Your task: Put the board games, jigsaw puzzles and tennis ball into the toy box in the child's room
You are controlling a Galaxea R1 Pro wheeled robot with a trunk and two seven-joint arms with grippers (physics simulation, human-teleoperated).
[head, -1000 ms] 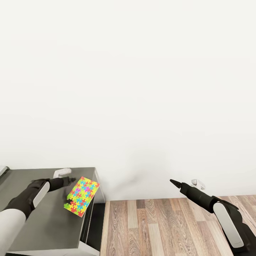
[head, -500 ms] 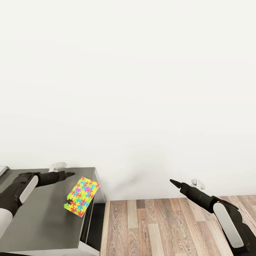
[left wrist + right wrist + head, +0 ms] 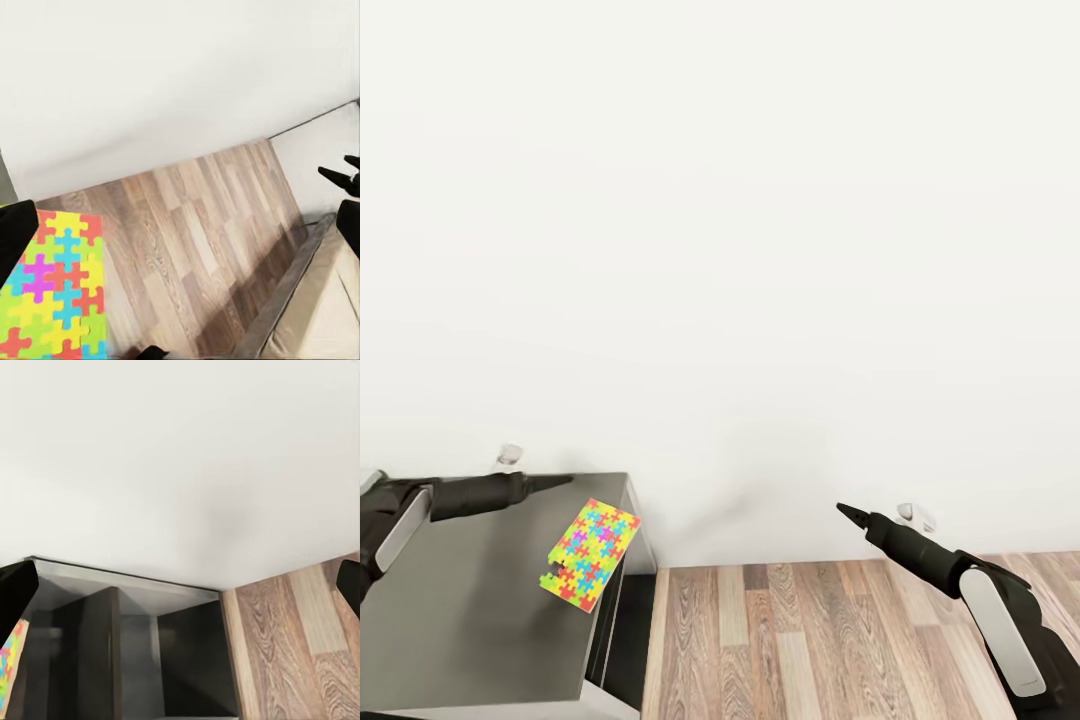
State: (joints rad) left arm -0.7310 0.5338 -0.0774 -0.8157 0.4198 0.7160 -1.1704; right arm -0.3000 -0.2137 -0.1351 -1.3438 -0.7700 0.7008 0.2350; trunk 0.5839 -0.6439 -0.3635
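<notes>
Left gripper (image 3: 560, 481): we log it hovering above the far edge of the grey desk top (image 3: 470, 610), close to the wall, fingertips spread wide apart and holding nothing. Right gripper (image 3: 844, 512): held out over the wood floor (image 3: 810, 640), well apart from the desk, also with fingertips spread wide apart, empty. Item: one jigsaw puzzle (image 3: 590, 552), a thin flat sheet of red, yellow, green, blue and pink interlocking pieces, lying flat near the desk's right-hand edge, its long side running diagonally, one lower corner ragged where pieces step in; in the left wrist view it lies at the desk edge with the floor beyond. Handling, in our judgement: light, stiff enough to lift as one sheet but likely to flex or shed edge pieces if pinched at the ragged corner; smooth-faced, so prone to slide. Too flat for a grasp from above. We rate the best hold as the straight side nearest the desk edge, one finger under after nudging it slightly over the edge.
</notes>
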